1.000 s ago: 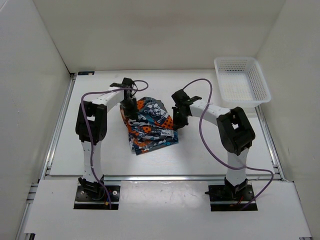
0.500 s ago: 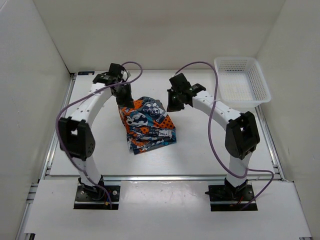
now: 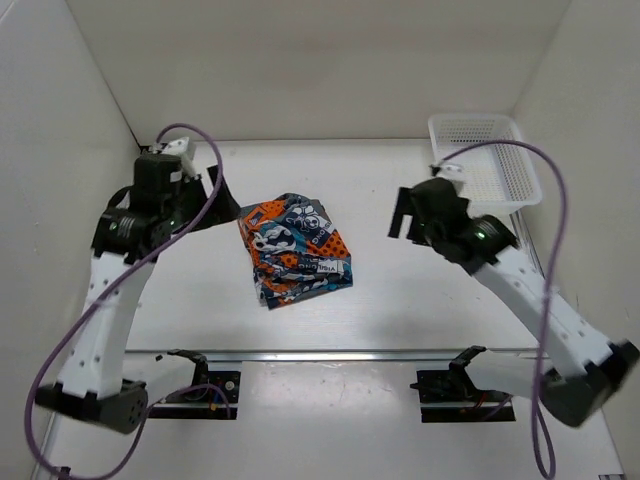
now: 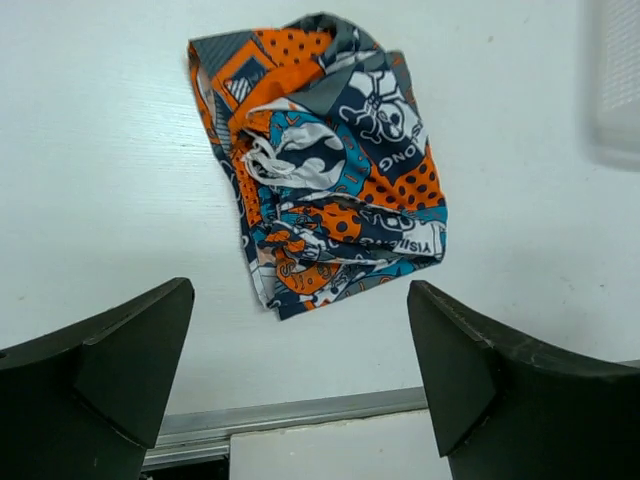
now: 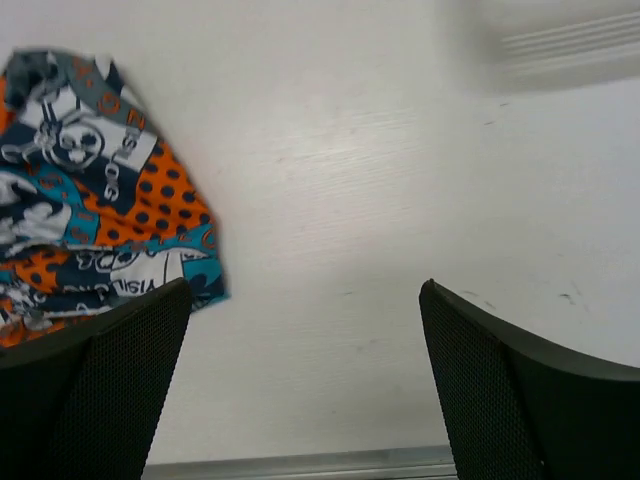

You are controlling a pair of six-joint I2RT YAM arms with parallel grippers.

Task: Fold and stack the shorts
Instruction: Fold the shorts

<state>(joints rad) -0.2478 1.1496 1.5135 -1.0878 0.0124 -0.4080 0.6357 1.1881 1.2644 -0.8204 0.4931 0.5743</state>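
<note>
Left gripper [image 3: 222,198]: jaws wide, empty, raised just left of cloth.
Soft graffiti-print shorts in blue, orange, white, black [image 3: 296,248]: crumpled bundle at mid-table, between arms, touched by neither.
Right gripper [image 3: 405,215]: jaws wide, empty, nearer white plastic mesh basket [image 3: 470,120].
Fold doesn't look done. Keep fingers clear of loose drawstring; don't drag layers.

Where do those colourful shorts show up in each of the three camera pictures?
Top camera: shorts in the middle of the table.
Left wrist: shorts in the upper middle.
Right wrist: shorts at the left edge, partly cut off.
Shared landmark: metal rail at the table's near edge, along the bottom of both wrist pictures.
</note>
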